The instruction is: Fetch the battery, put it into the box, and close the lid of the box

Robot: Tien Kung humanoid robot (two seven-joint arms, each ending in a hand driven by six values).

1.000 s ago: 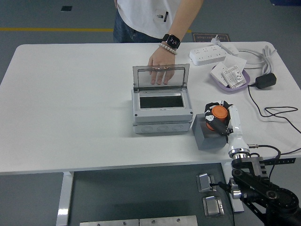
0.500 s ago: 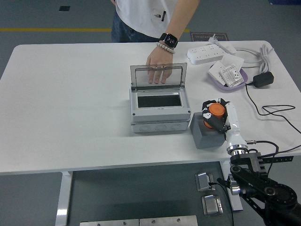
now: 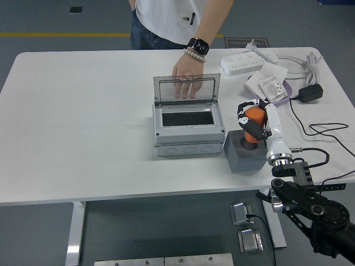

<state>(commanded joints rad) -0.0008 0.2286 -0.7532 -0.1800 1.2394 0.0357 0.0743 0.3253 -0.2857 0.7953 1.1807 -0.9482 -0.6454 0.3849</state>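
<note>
- White table (image 3: 83, 127) carries everything; its right side is crowded with a power strip (image 3: 243, 65), a purple tray (image 3: 273, 95) and loose black cable (image 3: 310, 130). A wide swing of the forearm could snag that cable and drag the clutter.
- Grey box (image 3: 188, 132) sits mid-table, its clear lid (image 3: 187, 90) standing upright at the far edge, with a person's hand (image 3: 186, 78) flat on the table just behind it. If the battery comes in too low it may strike the box's right wall or knock the lid shut early.
- Grey block (image 3: 244, 155), just right of the box, is the stand the battery comes from; a tilted lift could catch its socket and shift it.
- Right hand (image 3: 250, 123) reaches in from the near right, white forearm angled up and left, fingers curled around the orange battery (image 3: 254, 117), which seems part-raised above the block. A loose wrap could let it slip.
- Left arm is out of view.
</note>
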